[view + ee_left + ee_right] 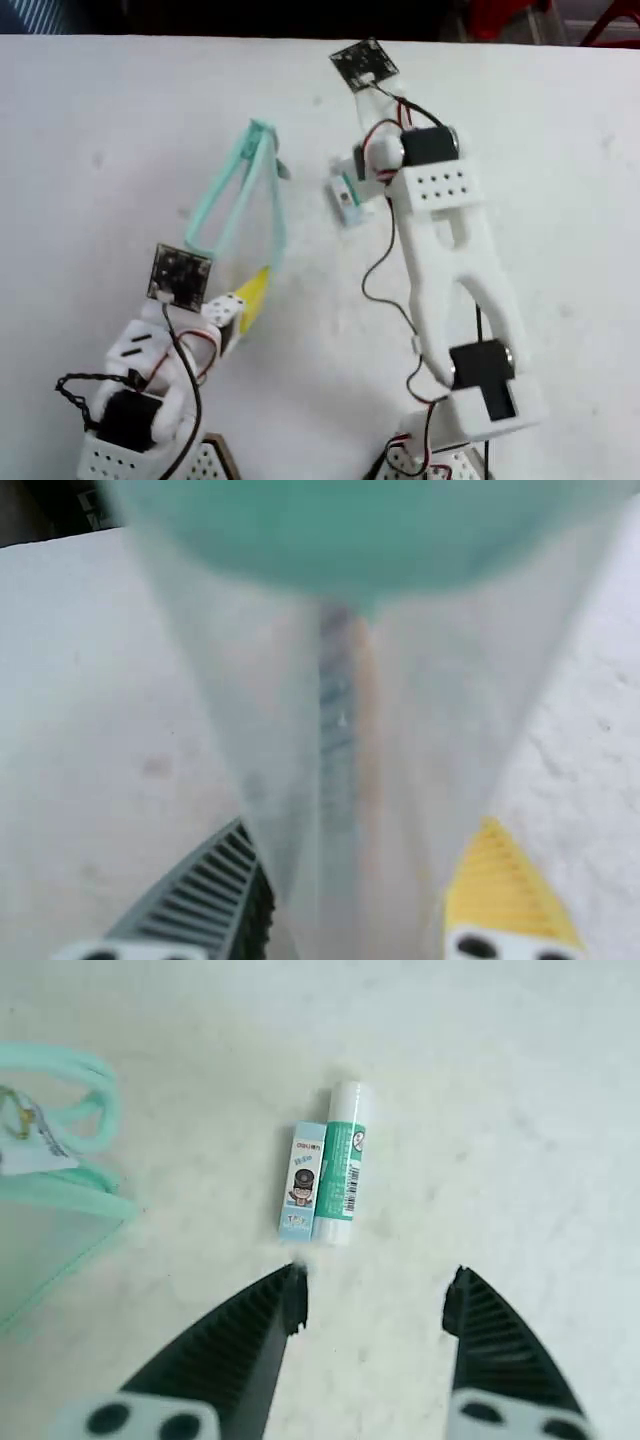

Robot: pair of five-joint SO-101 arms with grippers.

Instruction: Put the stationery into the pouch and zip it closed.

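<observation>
In the high view, the clear, teal-edged pouch point(245, 190) is held above the white tabletop point(100, 120), and the right arm hides the stationery. In the left wrist view, the left end effector point(350, 910) pinches the blurred pouch wall. In the right wrist view, the right end effector point(375, 1300) is spread above a glue stick point(340, 1165) touching an eraser point(303, 1180), with the pouch cut off nearby.

A white table point(560, 150), its top faintly speckled and lightly scuffed, spreads across the scene under even light that casts only soft shadows. Beyond its far edge runs a dark strip point(250, 15) of room. A blue striped patch point(40, 15) sits at 1 end of that strip and red bars point(510, 18) stand toward the other.
</observation>
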